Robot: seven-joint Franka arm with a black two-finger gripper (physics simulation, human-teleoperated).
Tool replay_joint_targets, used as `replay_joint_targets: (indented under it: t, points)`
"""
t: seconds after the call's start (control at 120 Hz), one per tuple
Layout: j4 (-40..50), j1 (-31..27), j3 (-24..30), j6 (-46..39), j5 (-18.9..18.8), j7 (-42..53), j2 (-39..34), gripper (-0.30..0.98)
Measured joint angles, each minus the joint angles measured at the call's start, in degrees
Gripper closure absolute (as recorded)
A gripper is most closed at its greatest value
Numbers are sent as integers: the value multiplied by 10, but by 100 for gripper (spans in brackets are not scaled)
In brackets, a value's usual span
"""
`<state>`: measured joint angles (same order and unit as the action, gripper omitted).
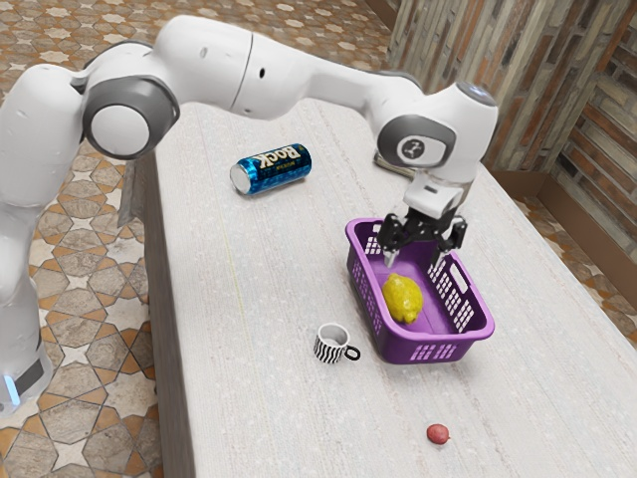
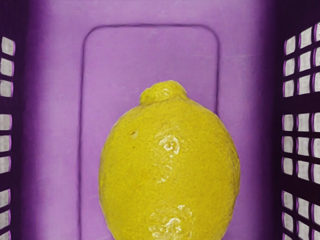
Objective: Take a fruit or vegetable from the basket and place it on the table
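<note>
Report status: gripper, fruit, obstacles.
Gripper open, over basket. Lemon inside basket, ungripped. Basket walls around lemon; nothing on top of it.

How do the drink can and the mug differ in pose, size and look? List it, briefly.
The drink can lies on its side; the mug stands upright, its open top facing up. The can is clearly bigger than the mug. The can is blue with lettering, while the mug has black and white stripes and a dark handle. Both rest on the table, outside the purple basket.
</note>
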<state>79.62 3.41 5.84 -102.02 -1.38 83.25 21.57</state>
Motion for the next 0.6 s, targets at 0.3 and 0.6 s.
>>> replay_joint_targets:
  t: [0.3,0.6]
  points:
    - [11,0,0,-15,4,32,2,0]
    - [10,1,1,-18,15,51,11,0]
